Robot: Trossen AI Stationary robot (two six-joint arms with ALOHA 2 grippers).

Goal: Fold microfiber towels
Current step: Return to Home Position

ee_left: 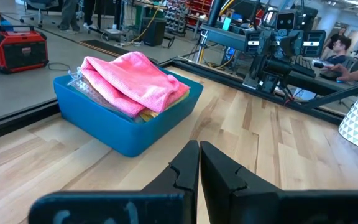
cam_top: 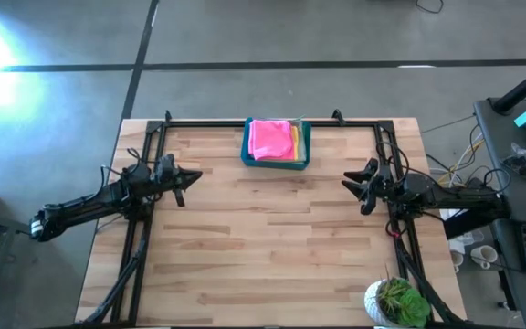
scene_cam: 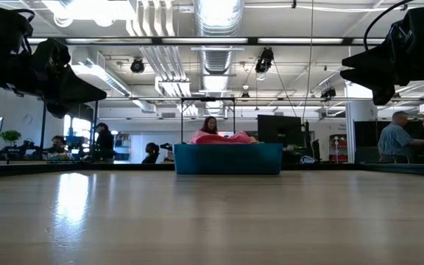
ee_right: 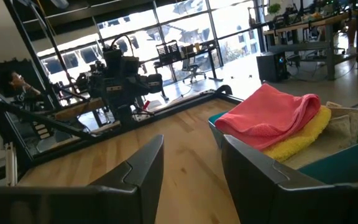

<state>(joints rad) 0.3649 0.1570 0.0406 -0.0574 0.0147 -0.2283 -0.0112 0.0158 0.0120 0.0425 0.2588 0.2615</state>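
The microfiber towels lie stacked in a blue plastic bin [cam_top: 302, 151] at the table's far middle. The pink towel [cam_top: 271, 139] is on top, with a yellow towel [ee_right: 301, 138] under it; the lower ones are mostly hidden. My left gripper [cam_top: 193, 175] hovers above the table's left side, shut, pointing toward the middle. My right gripper [cam_top: 347, 180] hovers above the right side, open, with nothing between its fingers [ee_right: 143, 163]. Both are well apart from the bin.
A black metal frame [cam_top: 272, 122] runs along the table's far, left and right edges. A potted plant in a white pot [cam_top: 396, 302] stands at the near right corner. The bare wooden tabletop [cam_top: 272, 247] lies between the arms.
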